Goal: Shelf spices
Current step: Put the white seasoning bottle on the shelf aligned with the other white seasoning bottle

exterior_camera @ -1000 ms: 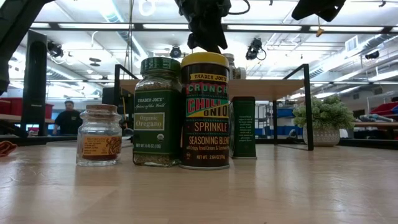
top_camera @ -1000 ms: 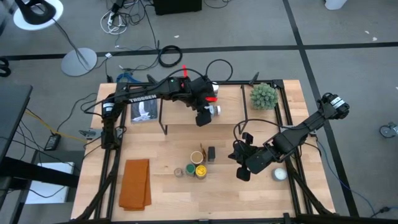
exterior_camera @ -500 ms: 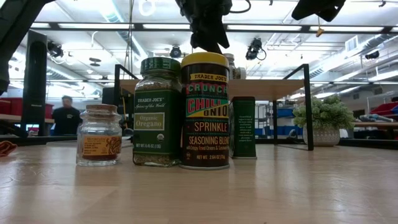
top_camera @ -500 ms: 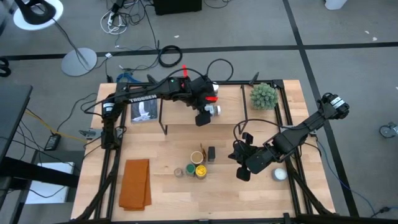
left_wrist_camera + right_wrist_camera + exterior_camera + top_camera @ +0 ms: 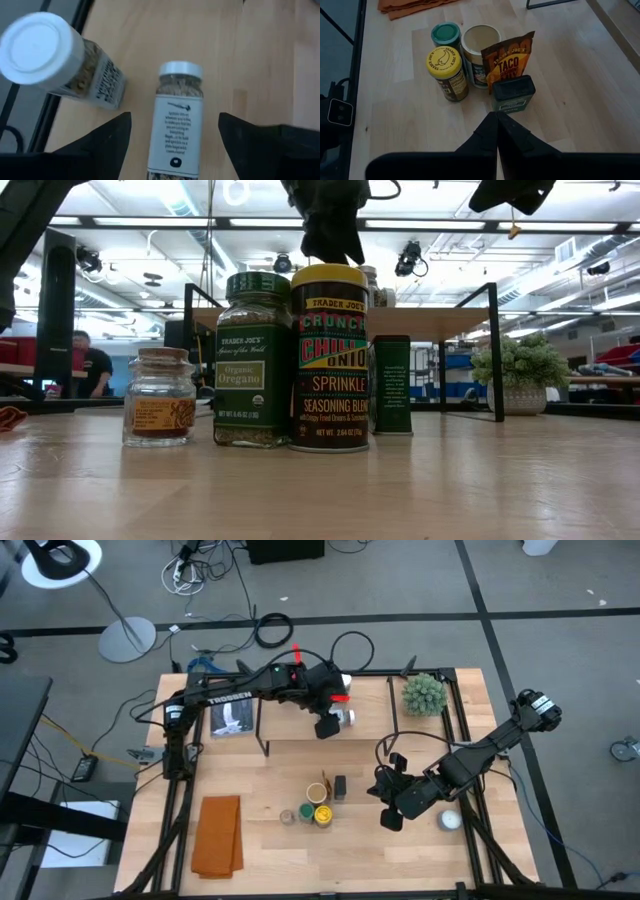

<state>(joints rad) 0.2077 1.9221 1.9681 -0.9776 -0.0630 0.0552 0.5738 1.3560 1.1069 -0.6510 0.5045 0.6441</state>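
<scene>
My left gripper [image 5: 327, 728] hovers open over the light-wood shelf [image 5: 285, 725]. In the left wrist view its fingers stand on either side of a white-lidded spice jar [image 5: 179, 125] that seems to lie on its side on the board, without touching it. A second white-lidded jar [image 5: 55, 60] stands close beside it. My right gripper [image 5: 496, 122] is shut and waits over the table, just short of a dark green tin [image 5: 514, 94]. That tin stands on the tabletop in a cluster with a yellow-lidded jar [image 5: 445, 67], a green-lidded jar [image 5: 445, 34], a tan-lidded jar [image 5: 481, 42] and a taco packet [image 5: 509, 57].
A green spiky plant ball [image 5: 423, 693] sits on the table's far right. A white round object [image 5: 449, 820] lies right of my right gripper. An orange cloth [image 5: 218, 835] lies near left, and a dark card [image 5: 232, 718] lies left of the shelf. Bare wood shows along the table's near edge.
</scene>
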